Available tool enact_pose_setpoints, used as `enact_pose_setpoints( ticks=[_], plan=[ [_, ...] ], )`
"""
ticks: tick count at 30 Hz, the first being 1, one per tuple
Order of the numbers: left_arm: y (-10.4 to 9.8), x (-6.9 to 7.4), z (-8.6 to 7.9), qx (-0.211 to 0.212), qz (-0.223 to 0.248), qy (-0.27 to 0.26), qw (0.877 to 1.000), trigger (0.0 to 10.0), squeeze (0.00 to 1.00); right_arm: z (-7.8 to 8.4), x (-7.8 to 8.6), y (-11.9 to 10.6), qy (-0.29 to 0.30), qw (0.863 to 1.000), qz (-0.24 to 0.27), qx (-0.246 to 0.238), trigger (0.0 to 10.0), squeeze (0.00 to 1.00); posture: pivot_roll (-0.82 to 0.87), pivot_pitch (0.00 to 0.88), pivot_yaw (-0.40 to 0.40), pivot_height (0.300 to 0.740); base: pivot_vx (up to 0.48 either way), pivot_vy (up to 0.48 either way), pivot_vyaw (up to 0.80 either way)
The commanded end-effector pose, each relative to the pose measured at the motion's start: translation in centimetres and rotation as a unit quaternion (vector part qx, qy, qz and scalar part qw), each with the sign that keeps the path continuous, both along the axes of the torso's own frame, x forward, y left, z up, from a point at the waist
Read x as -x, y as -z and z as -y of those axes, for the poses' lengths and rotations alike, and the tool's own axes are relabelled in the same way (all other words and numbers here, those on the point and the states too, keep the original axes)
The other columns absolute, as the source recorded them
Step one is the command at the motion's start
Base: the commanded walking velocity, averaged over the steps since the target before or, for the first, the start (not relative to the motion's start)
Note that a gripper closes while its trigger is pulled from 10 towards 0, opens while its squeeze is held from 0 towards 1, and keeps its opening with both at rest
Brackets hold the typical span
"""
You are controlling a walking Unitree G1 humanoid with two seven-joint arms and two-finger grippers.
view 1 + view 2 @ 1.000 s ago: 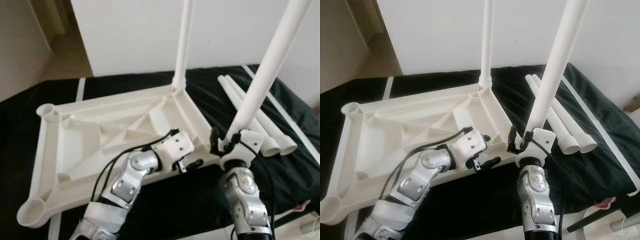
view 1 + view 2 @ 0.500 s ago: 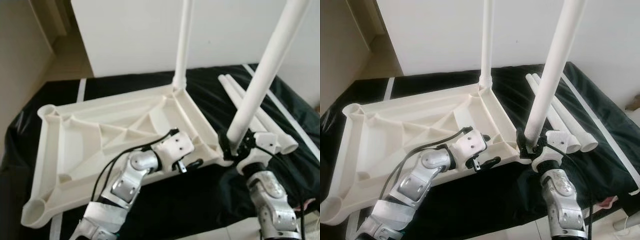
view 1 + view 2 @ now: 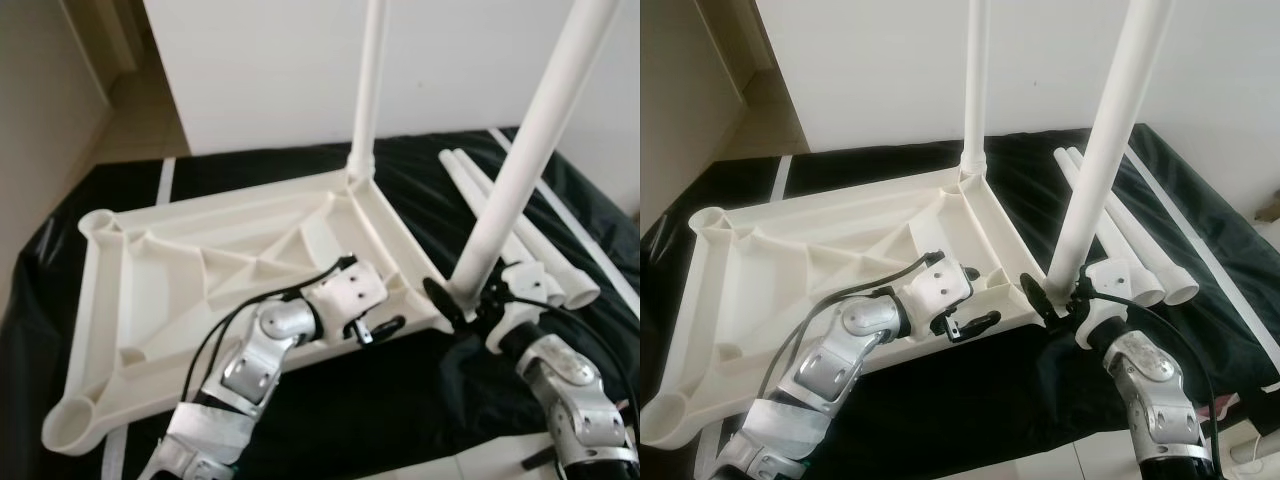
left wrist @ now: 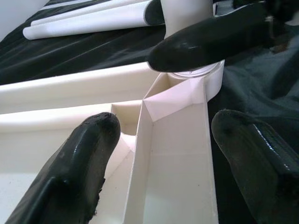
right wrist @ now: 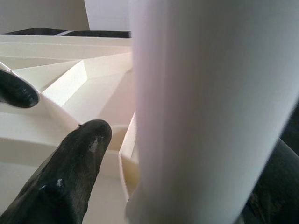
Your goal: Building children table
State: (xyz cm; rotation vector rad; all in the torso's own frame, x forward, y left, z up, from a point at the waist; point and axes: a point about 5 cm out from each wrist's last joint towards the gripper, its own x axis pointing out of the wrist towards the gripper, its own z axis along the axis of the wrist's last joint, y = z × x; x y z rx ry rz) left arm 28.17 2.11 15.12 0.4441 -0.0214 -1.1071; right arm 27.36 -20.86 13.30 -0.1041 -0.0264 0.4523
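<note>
Since a second ago, right arm swung outward to robot's right; leg base now over near right corner socket.

Right claw [image 3: 470, 303] open around table leg [image 3: 520, 155] near its lower end, leg tilted, forearm angled in from right.

Left claw [image 3: 385, 328] fingers apart, straddling tabletop rib beside that corner.

Upturned white tabletop [image 3: 180, 290] on black-covered surface [image 3: 400, 410]: one.

Legs: one standing at near right corner, one upright [image 3: 368, 90] at far corner, two loose [image 3: 545, 270] lying at right.

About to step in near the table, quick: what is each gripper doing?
Left gripper: open, fingers straddling the tabletop rim.
Right gripper: open around the leg at its corner socket.
</note>
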Motion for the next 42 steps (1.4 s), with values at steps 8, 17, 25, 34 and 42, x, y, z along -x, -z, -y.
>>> enact_pose_setpoints(
  ticks=[8,17,25,34,42],
  plan=[
    [-0.2,-0.5,-0.3,-0.001,0.018,-0.044,0.999,10.0,0.00,1.0,-1.1,-0.7,-0.033,0.998,0.008,0.053,9.1,0.00,-0.05,0.000,0.017,0.740,0.000,0.000,0.00],
    [-0.2,-0.5,-0.1,0.002,0.017,-0.045,0.999,10.0,0.00,1.5,-1.3,-0.4,-0.049,0.996,0.005,0.068,0.0,0.00,-0.06,0.000,0.014,0.740,0.000,0.000,0.00],
    [-0.3,-0.6,0.0,0.005,0.017,-0.047,0.999,10.0,0.00,1.3,-0.8,0.0,-0.047,0.997,-0.002,0.058,0.0,0.00,-0.07,0.000,0.006,0.740,0.000,0.000,0.00],
    [-0.4,-0.8,0.0,0.009,0.018,-0.050,0.999,10.0,0.00,0.7,-0.7,0.3,0.054,0.998,-0.005,0.006,10.0,0.00,-0.08,0.000,0.003,0.740,0.000,0.000,0.00],
    [-0.4,-0.7,-0.1,0.011,0.015,-0.055,0.998,10.0,0.00,0.3,-0.8,1.6,0.222,0.974,-0.040,-0.021,10.0,0.00,-0.08,0.005,0.002,0.740,0.000,0.000,0.00]
  ],
)
